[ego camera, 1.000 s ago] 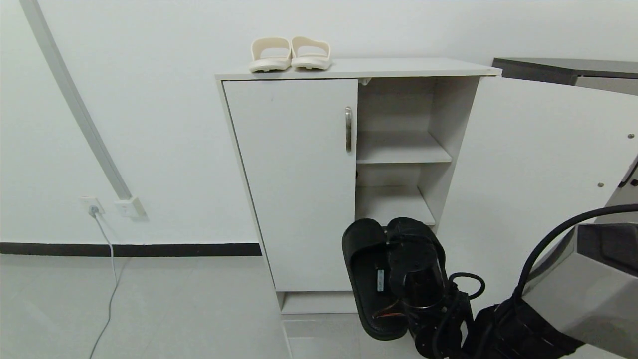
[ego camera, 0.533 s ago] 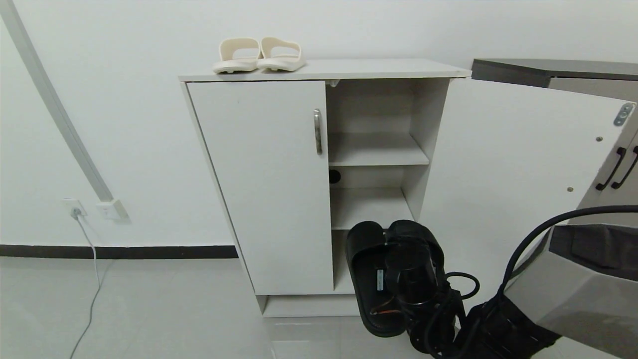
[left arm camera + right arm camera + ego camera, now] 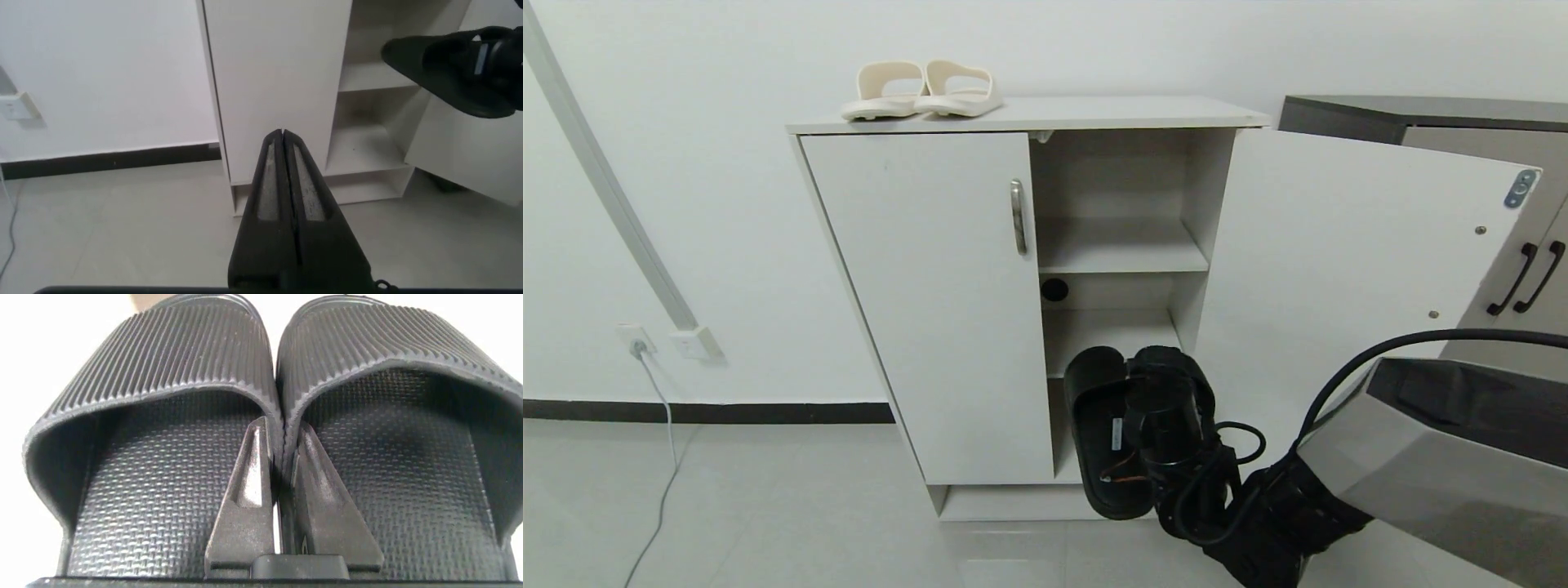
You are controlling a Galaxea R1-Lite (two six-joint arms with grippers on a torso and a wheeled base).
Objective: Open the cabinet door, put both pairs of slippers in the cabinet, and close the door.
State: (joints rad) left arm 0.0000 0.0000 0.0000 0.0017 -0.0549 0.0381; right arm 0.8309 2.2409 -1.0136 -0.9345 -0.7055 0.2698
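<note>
A white cabinet (image 3: 923, 310) stands against the wall, its right door (image 3: 1331, 269) swung open and its left door shut. Two bare shelves (image 3: 1119, 249) show inside. A cream pair of slippers (image 3: 921, 88) rests on the cabinet top. My right gripper (image 3: 278, 457) is shut on the black pair of slippers (image 3: 1107, 433), pinching their inner straps together. It holds them in front of the open compartment, near the lower shelf. The black slippers (image 3: 458, 61) also appear in the left wrist view. My left gripper (image 3: 282, 135) is shut with nothing in it, well above the floor, facing the cabinet.
A grey cabinet (image 3: 1462, 122) with black handles stands to the right, behind the open door. A wall socket with a cable (image 3: 633, 343) sits at the lower left, under a slanted conduit. Tiled floor spreads in front.
The head camera has shifted, so the cabinet sits further left in the picture. My right gripper with the black slippers has come closer to the open compartment.
</note>
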